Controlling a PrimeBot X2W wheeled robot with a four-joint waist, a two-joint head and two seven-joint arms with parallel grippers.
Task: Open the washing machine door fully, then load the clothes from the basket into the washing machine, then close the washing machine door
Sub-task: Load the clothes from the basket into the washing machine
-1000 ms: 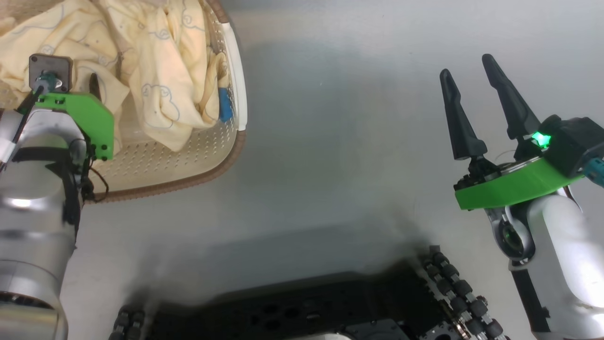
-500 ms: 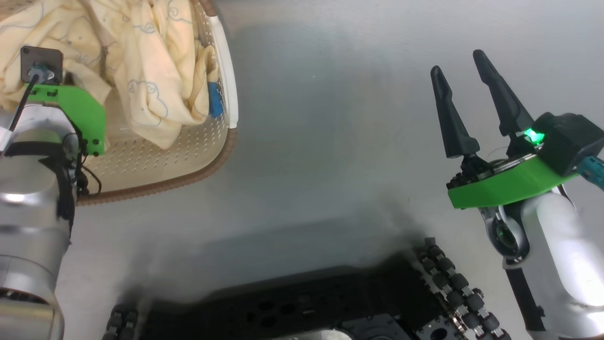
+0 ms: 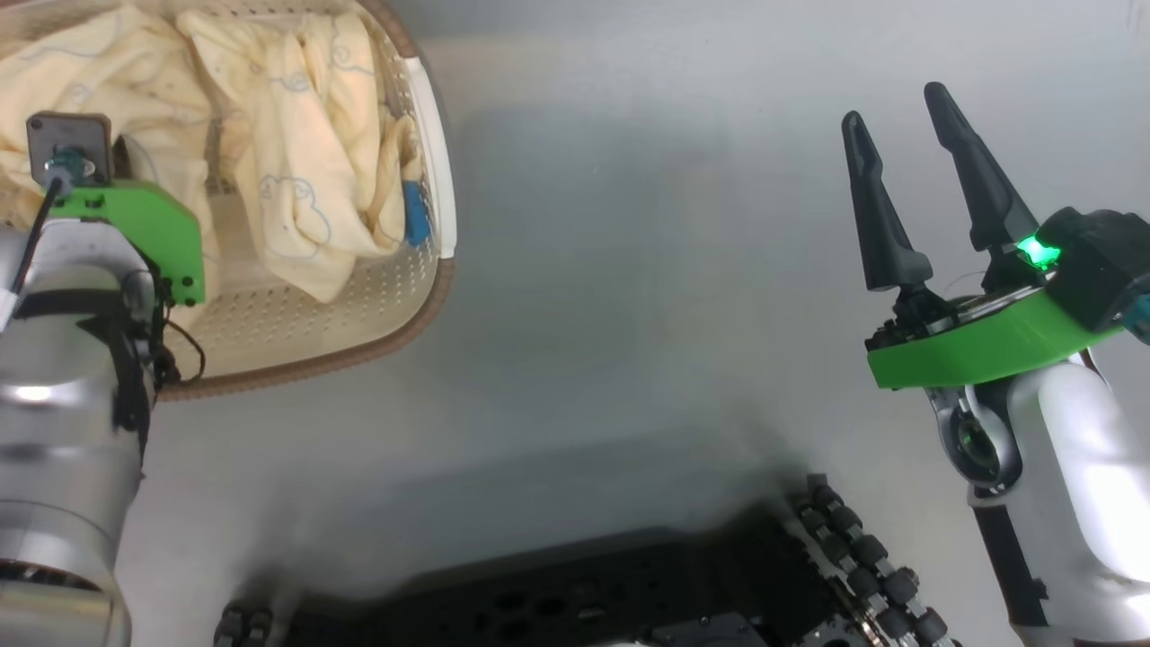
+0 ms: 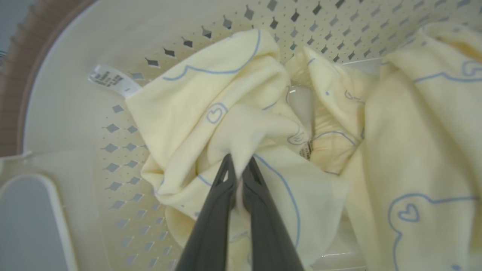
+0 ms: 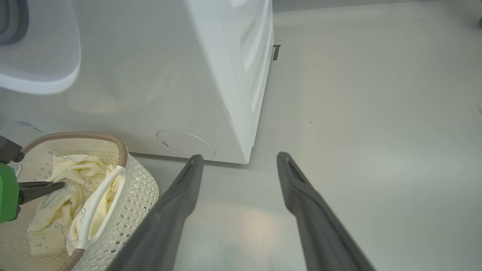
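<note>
Head view: basket (image 3: 341, 359), handle end (image 3: 435, 153) rightward

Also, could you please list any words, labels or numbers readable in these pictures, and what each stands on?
No text is readable.
White care tag on the clothes: printed lines, too blurred to read.
Small tag deeper in the clothes: too small to read.
Bluish sticker low on the washing machine: too faint to read.

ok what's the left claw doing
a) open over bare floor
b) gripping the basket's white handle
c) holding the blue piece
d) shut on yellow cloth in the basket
D: the left wrist view shows the left claw pinched shut on a fold of the clothes inside the basket.
</note>
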